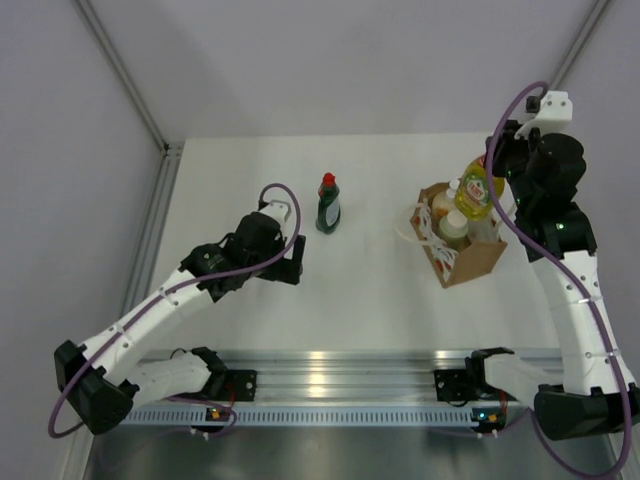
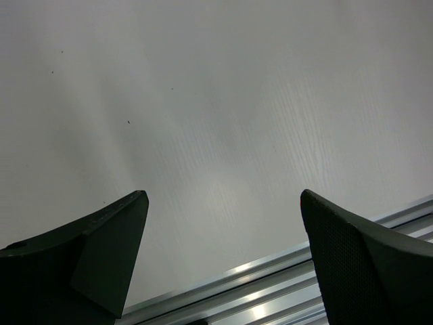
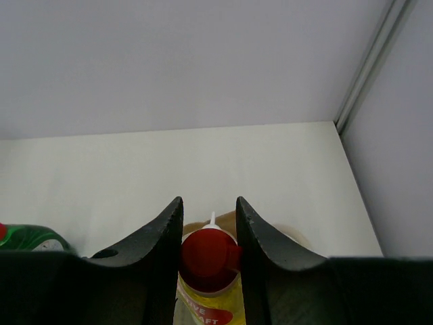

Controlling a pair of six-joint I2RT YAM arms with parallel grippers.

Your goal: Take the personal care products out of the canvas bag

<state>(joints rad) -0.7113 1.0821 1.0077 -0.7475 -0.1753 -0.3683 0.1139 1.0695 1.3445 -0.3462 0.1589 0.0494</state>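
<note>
I am holding the yellow-green bottle (image 1: 474,190) by its red cap (image 3: 206,261), right jaws clenched on it, at the far corner of the canvas bag (image 1: 470,265). I cannot tell whether its base is clearing the rim. I am judging it light, stiff and slick-bodied, so the cap and neck are giving the surest hold, while the soft bag may drag along. The dark green bottle (image 1: 328,205) is standing mid-tabletop (image 1: 380,300). The left jaws are hanging released over bare white laminate, smooth and hard. Plain pale walls are closing in the cell.
</note>
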